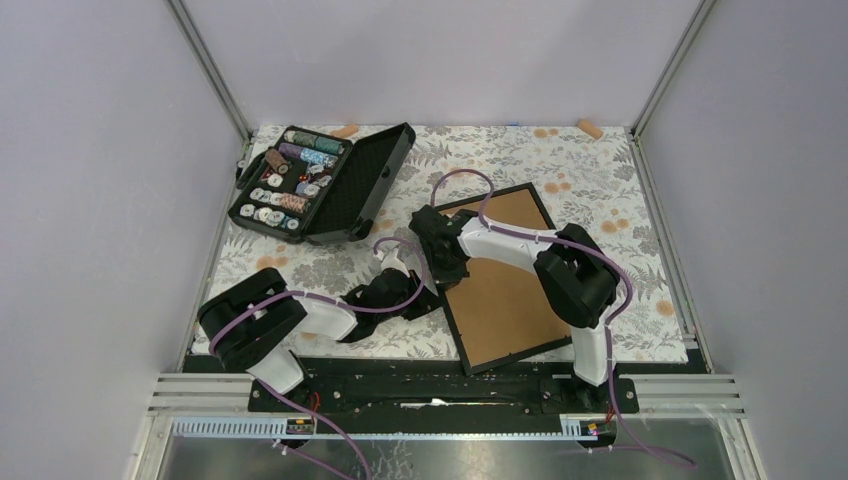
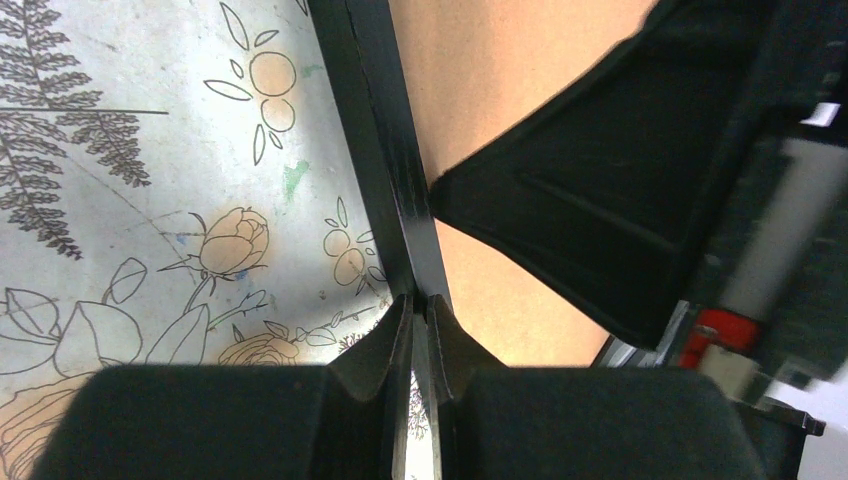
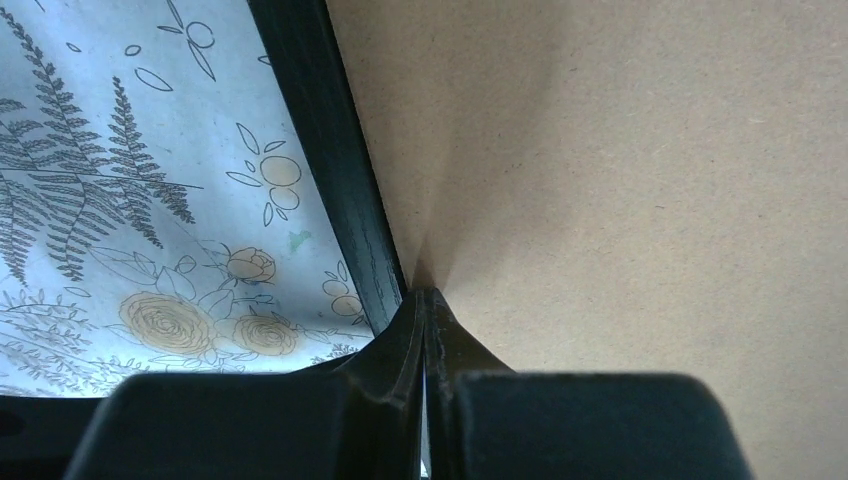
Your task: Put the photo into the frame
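Table [image 1: 600, 170] with a white floral-print cloth takes up most of the floor of the cell. Biggest item on it is the large thin black rectangular picture frame [image 1: 505, 300], lying face down right of centre and turned at an angle, so only its back shows. The plain brown fibreboard backing board [image 3: 620, 200] is seated inside the black rail. The open black hard case of poker chips [image 1: 320, 185] sits far left, well apart from the frame and not involved.

Both arms meet at the frame's left rail. The left end effector [image 2: 421, 305] is clenched on that rail; the black strip runs straight in between its fingers. The right end effector [image 3: 427, 298] is clenched tight just beside it, tips down where the board meets the rail. Nothing shows between its fingers, and I cannot tell whether it pinches a tab or only presses.

The photo is not visible in any view. It may be under the board or somewhere else; cannot tell.

Progress, as a judgement: the back looks closed with no print in sight, so this is either opening up or final closing. If opening, the board has to come out, the photo go in, and the back be refitted.
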You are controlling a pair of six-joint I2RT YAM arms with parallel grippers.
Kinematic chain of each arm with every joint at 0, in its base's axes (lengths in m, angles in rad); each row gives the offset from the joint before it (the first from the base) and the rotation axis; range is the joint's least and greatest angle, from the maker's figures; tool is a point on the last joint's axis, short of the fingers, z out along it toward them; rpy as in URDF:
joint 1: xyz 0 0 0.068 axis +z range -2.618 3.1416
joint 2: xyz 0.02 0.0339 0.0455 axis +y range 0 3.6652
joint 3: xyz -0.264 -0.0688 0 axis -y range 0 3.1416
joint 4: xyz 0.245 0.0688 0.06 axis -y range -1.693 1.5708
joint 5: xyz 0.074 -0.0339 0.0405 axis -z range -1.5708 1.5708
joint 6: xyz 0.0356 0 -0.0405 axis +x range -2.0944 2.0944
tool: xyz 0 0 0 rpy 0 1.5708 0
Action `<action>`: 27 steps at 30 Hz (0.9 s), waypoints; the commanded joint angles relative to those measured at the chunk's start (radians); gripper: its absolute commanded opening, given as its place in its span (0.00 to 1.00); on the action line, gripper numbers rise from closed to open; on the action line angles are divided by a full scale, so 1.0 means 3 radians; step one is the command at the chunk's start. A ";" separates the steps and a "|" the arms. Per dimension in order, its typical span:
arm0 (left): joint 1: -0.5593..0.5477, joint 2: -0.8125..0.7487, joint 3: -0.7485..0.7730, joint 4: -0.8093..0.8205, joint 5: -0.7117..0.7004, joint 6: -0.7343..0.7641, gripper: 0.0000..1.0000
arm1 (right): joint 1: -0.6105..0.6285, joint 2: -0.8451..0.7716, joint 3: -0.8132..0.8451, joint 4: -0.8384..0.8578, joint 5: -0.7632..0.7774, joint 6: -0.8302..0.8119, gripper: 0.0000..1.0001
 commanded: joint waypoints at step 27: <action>-0.0216 -0.1887 -0.0134 -0.2183 -0.0698 0.0810 0.36 | 0.0073 -0.0984 -0.0842 0.0158 0.0347 -0.0479 0.78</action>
